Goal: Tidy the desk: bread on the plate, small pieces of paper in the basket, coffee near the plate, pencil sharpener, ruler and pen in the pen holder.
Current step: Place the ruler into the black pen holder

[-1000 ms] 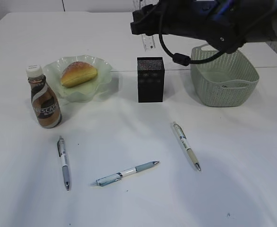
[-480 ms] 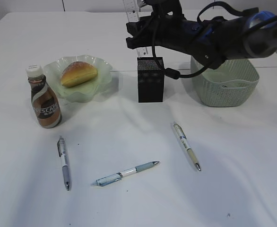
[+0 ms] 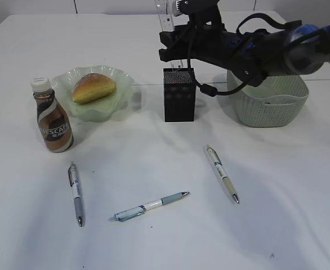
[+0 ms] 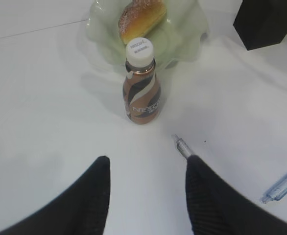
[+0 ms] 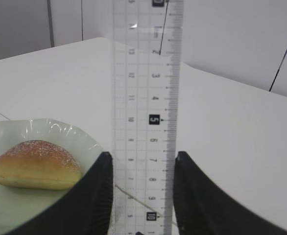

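The right gripper (image 5: 139,196) is pinching the ruler (image 5: 148,98), standing up straight, just above the pen holder (image 3: 179,94).

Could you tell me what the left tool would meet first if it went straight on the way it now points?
Most likely the coffee bottle, standing right ahead of the open left tool. The pen lies slightly off to the side. How far off the bottle stands is hard to judge.

Over the last second we lowered our right gripper (image 3: 173,42), and it now hangs directly over the pen holder (image 3: 179,94). The clear ruler (image 3: 166,14) clamped upright between its fingers (image 5: 97,196) came along with it.
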Robot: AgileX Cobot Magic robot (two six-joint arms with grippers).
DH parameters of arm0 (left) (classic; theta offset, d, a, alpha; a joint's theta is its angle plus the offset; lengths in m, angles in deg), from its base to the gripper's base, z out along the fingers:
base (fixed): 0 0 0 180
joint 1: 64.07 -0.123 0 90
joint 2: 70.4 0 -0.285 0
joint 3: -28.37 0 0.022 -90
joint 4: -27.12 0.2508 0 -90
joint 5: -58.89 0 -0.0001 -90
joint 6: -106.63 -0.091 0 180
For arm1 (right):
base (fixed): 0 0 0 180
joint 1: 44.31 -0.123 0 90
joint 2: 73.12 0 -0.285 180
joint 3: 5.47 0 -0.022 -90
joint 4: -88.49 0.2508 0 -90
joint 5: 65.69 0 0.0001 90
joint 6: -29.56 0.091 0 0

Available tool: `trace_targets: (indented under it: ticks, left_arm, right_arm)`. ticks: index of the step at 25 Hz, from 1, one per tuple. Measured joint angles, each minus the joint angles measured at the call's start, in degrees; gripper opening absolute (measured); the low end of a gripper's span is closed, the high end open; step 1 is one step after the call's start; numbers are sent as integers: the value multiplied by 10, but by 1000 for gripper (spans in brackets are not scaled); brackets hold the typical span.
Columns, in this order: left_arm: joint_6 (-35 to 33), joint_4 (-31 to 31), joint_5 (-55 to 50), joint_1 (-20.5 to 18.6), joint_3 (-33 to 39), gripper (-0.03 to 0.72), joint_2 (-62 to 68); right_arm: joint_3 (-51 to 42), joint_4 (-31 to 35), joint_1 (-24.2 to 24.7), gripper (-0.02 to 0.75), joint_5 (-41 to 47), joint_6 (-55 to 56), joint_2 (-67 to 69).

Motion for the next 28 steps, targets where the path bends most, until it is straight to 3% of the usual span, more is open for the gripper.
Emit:
trace_targets:
  ticks: [28]
  left_arm:
    - [0, 0, 20, 0, 0, 347, 3]
  right_arm:
    - [1, 11, 14, 296, -38, -12, 51]
